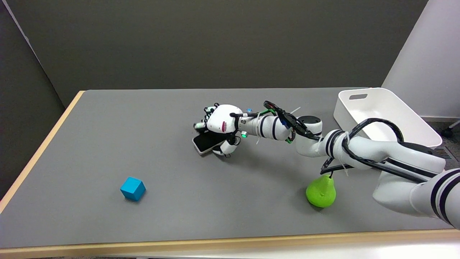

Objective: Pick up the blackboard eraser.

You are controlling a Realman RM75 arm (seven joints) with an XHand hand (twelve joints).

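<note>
Your right hand (221, 126) sat mid-table, fingers curled over blackboard eraser (206, 143); thumb under near end, eraser tilted, far end hidden beneath palm. Grip looked closed on it; whether it had lifted clear of table (107, 144), you could not tell. Open grey surface lay left of hand. Blue cube (133, 188) near front edge, well apart. Green pear (321, 192) under your forearm; white bin (386, 111) at right edge.

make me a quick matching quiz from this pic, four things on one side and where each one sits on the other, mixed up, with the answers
Things:
1. blackboard eraser
2. blue cube
3. green pear
4. white bin

Places:
A. table's far right edge
B. near left of the table, alone
C. under the right hand, mid-table
D. near right, below the right arm

Pairs: 1-C, 2-B, 3-D, 4-A
</note>
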